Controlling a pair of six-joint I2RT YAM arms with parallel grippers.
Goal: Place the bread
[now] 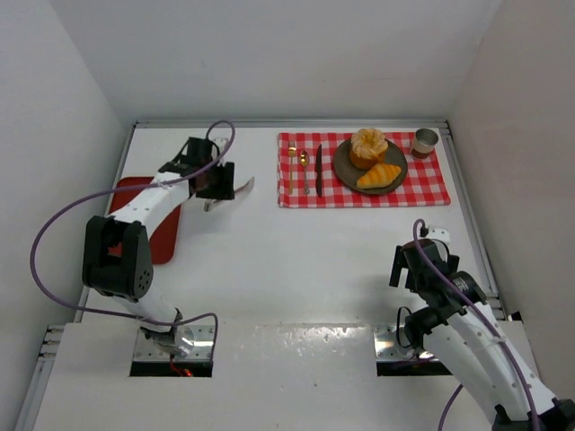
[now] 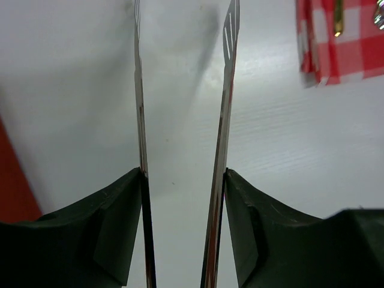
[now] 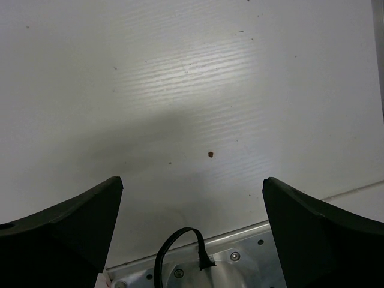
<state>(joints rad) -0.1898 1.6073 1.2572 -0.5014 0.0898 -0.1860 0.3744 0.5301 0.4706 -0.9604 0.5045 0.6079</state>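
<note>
A golden croissant (image 1: 378, 176) and a round orange-brown bun (image 1: 368, 146) lie on a dark plate (image 1: 342, 168) on the red checked cloth (image 1: 431, 187) at the back right. My left gripper (image 1: 218, 180) is over the white table left of the cloth and is opening with metal tongs (image 1: 231, 191) between its fingers. In the left wrist view (image 2: 183, 174) the two tong blades (image 2: 224, 120) stand apart with nothing between them. My right gripper (image 1: 431, 239) is open and empty near the front right; the right wrist view (image 3: 192, 183) shows only bare table under it.
A red board (image 1: 166, 235) lies at the left edge under the left arm. On the cloth are a fork (image 1: 292, 169), a second utensil (image 1: 305, 171), a knife (image 1: 318, 169) and a small cup (image 1: 425, 141). White walls close in the table.
</note>
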